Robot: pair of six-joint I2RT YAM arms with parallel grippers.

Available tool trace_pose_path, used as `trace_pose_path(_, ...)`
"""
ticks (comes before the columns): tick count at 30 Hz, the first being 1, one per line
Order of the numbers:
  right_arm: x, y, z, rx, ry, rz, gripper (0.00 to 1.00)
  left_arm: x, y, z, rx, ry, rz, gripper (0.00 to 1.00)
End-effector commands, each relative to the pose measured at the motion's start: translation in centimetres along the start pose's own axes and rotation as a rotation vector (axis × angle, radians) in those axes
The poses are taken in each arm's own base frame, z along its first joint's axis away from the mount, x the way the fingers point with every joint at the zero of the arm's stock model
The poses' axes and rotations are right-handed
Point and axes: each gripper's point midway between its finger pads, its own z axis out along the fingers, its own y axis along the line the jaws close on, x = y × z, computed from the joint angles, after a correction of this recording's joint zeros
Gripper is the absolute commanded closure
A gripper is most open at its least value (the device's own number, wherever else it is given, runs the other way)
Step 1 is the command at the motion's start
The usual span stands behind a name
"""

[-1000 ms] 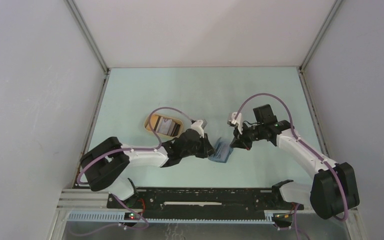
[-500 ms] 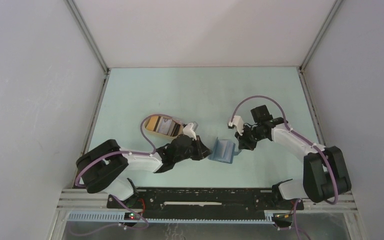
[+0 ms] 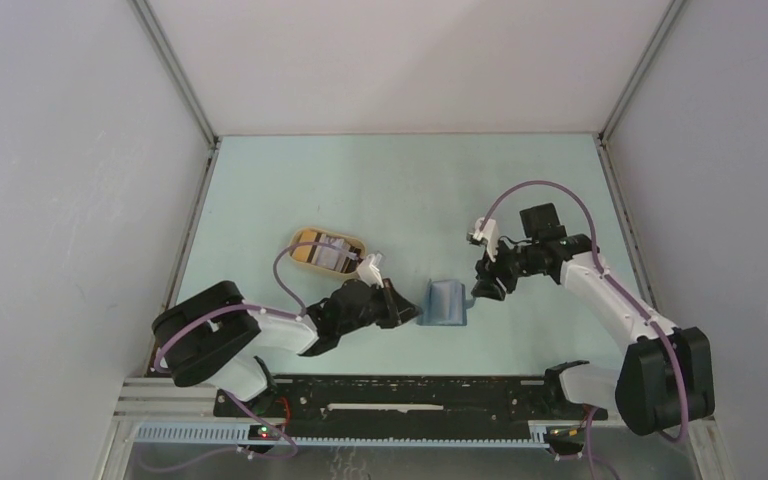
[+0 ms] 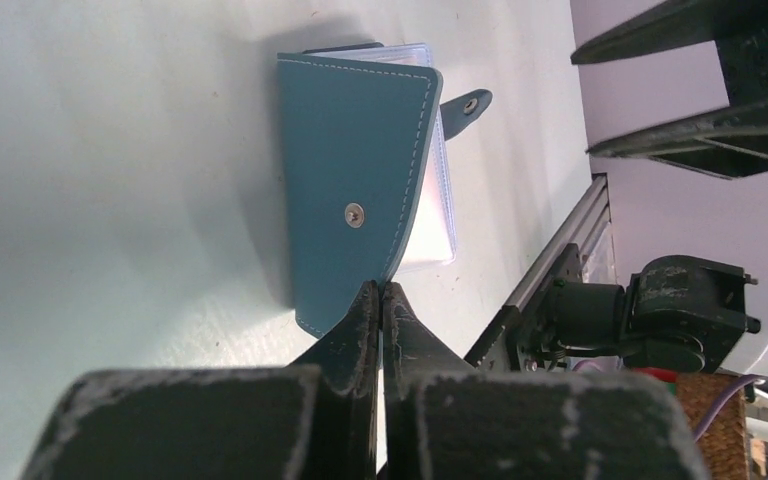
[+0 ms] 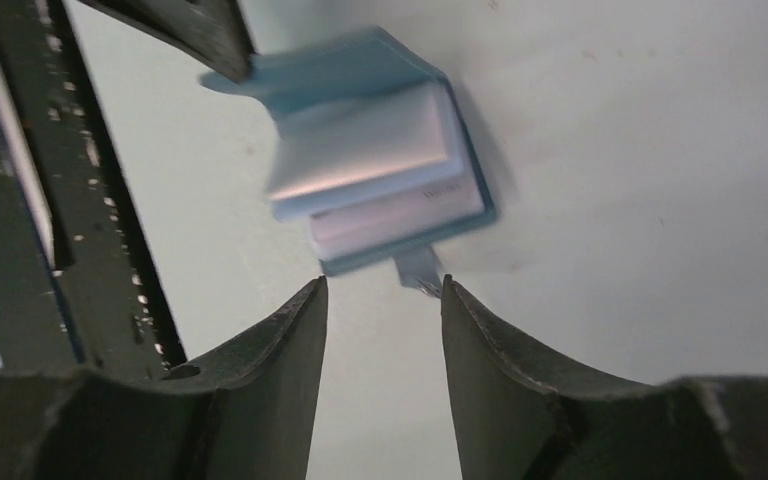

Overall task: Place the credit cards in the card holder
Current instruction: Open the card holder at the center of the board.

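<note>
The card holder [image 3: 445,302] lies flat, a little nearer the near edge than the table's middle. Its cover is held partly open and pale leaves show out at one side; I cannot tell if these are cards or only sleeves. The left gripper [image 3: 401,306] has its jaws pressed together, tips at the holder's left edge, and holds the edge of the cover. The right gripper [image 3: 483,289] stands spread apart just at the holder's right side, with the snap tab [image 5: 420,271] before it. The credit cards [image 3: 332,252] I can see lie in the tan tray [image 3: 297,252], toward the left edge. I think the holder is being made ready. Next, the left claw must keep the cover up, and the other must fetch a card. Toward the far edge there is wide room, but between the claws it is narrow.
</note>
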Motion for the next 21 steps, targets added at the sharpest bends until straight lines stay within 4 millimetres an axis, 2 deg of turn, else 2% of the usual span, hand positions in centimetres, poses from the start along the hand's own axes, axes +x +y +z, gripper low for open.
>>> trace_pose_path(1,-2.2,2.6,0.8,-0.128,-0.075,-0.041,0.47,2.4,1.7,-1.0,-0.039,0.081,-0.031,1.00)
trace_pose_path(4,-2.2,2.0,2.0,-0.100,-0.043,0.002,0.49,2.5,1.7,-1.2,-0.031,0.075,-0.046,1.00)
trace_pose_path(6,-2.0,1.7,2.8,-0.088,-0.022,0.049,0.54,2.5,1.9,-1.2,-0.028,0.072,-0.055,1.00)
trace_pose_path(13,-0.9,-0.2,4.6,-0.029,0.060,0.177,0.86,2.8,2.0,-1.2,-0.025,0.075,-0.059,1.00)
trace_pose_path(15,-0.3,-0.7,5.1,-0.003,0.091,0.194,0.92,2.9,2.0,-1.2,-0.026,0.078,-0.059,1.00)
trace_pose_path(21,0.6,-0.5,6.6,-0.029,0.153,0.239,0.99,3.0,1.9,-1.1,-0.023,0.080,-0.058,1.00)
